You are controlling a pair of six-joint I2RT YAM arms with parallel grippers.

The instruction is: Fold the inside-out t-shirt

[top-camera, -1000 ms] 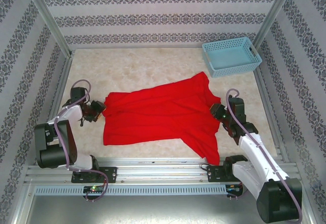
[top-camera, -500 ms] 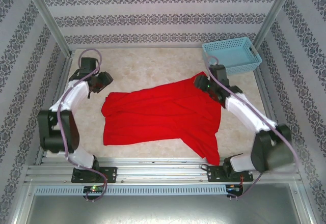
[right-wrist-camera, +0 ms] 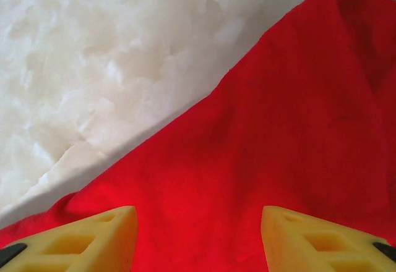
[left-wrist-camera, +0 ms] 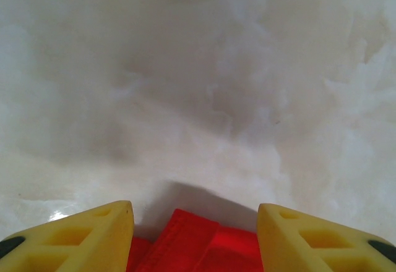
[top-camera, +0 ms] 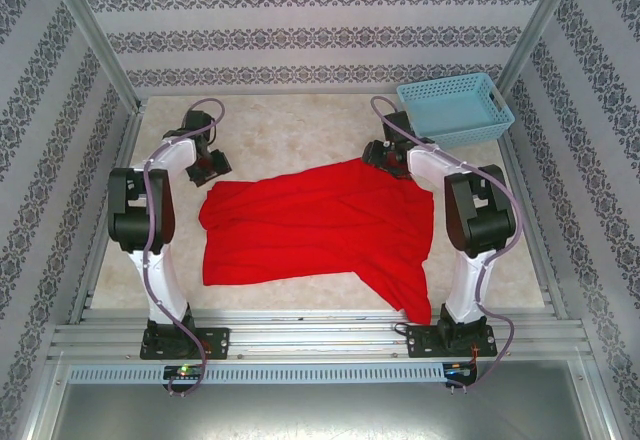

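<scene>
Left hand (top-camera: 211, 169) and right hand (top-camera: 378, 156), both released, are hovering at the far corners of the inside-out t-shirt (top-camera: 310, 225), which is lying spread crosswise on the bench (top-camera: 290, 125), reaching back toward the arm bases.

There is one t-shirt (top-camera: 310, 225), plain red, spread between two grippers: one left gripper (top-camera: 208, 168) at the cloth's far left corner and one right gripper (top-camera: 383, 153) over its far right edge. Each gripper has two yellow fingers (left-wrist-camera: 80, 235), making four fingers in all. Two arms carry them, one left arm (top-camera: 150, 220) and one right arm (top-camera: 475, 220). One basket (top-camera: 455, 110), light blue, sits just beyond the right gripper. One table (top-camera: 290, 130) lies under both grippers.
</scene>
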